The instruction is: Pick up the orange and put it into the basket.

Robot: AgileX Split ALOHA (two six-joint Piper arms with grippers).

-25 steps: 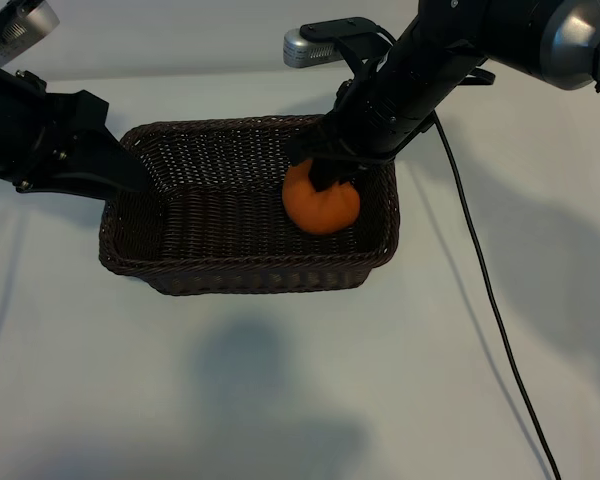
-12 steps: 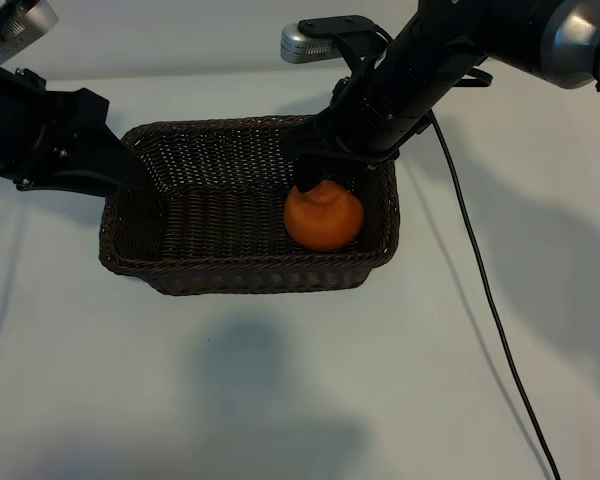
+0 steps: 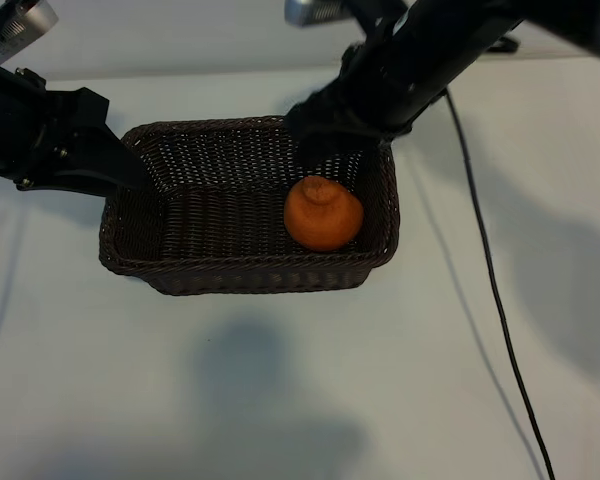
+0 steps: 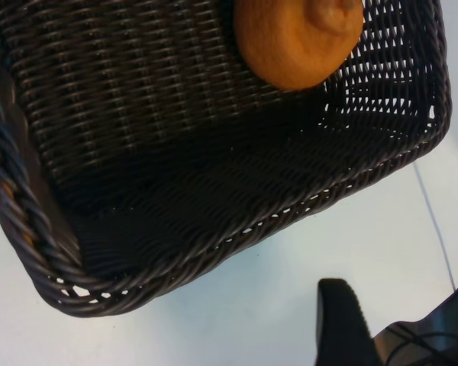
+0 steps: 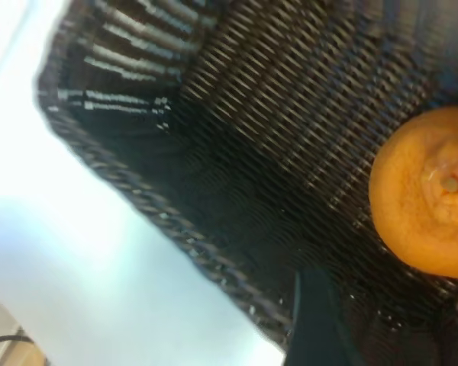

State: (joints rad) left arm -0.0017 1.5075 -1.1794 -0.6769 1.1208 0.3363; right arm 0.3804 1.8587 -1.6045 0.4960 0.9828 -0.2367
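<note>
Right gripper (image 3: 325, 140) released above basket (image 3: 130, 255); orange (image 3: 323, 214) round, matte, knob up.

Right hand (image 3: 325, 135) fingertips lost in shadow, left hand (image 3: 130, 170) tips hidden against basket (image 3: 250, 275) rim

Bright, even light falls from above onto the white table (image 3: 280, 400), which carries soft grey shadows of the arms in front of the basket (image 3: 130, 262) and at the right. The basket's interior stays dim. The right wrist view is smeared with motion blur; the orange (image 5: 431, 191) there shows mild glare. The left wrist view is sharp
</note>
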